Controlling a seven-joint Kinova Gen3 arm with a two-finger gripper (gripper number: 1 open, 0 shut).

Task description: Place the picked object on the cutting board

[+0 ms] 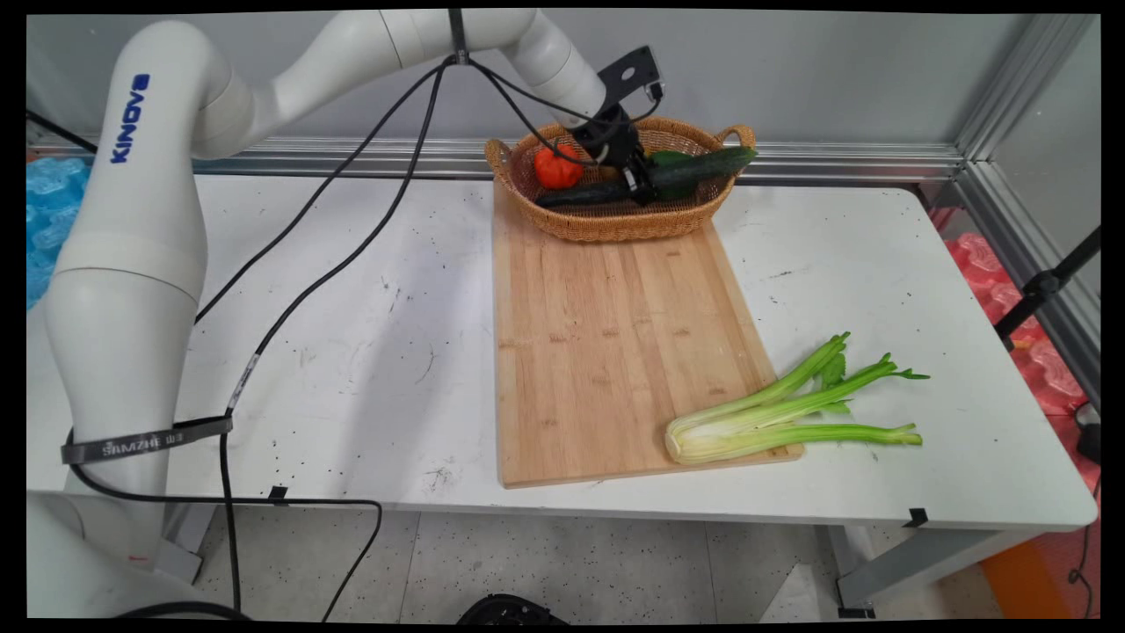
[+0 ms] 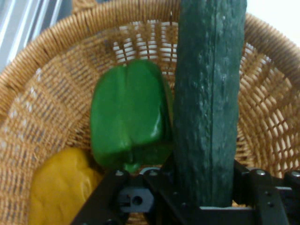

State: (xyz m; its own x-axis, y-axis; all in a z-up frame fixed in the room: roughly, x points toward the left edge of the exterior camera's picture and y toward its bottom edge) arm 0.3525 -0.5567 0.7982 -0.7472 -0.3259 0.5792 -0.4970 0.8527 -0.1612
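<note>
My gripper [image 1: 640, 183] reaches down into a wicker basket [image 1: 615, 227] at the back of the table and is shut on a long dark green cucumber [image 1: 703, 167]. The cucumber lies tilted, its right end raised over the basket's rim. In the hand view the cucumber [image 2: 211, 93] runs up from between the gripper [image 2: 206, 187] fingers, across the basket's weave [image 2: 47, 84]. Left of it lie a green bell pepper [image 2: 129, 117] and a yellow pepper [image 2: 61, 187]. A red pepper [image 1: 558, 167] sits in the basket's left part.
A bamboo cutting board [image 1: 606, 352] lies in front of the basket, reaching the table's near edge. A bunch of celery [image 1: 773, 413] rests across the board's near right corner, its leaves on the table. Black cables hang from the arm over the left half.
</note>
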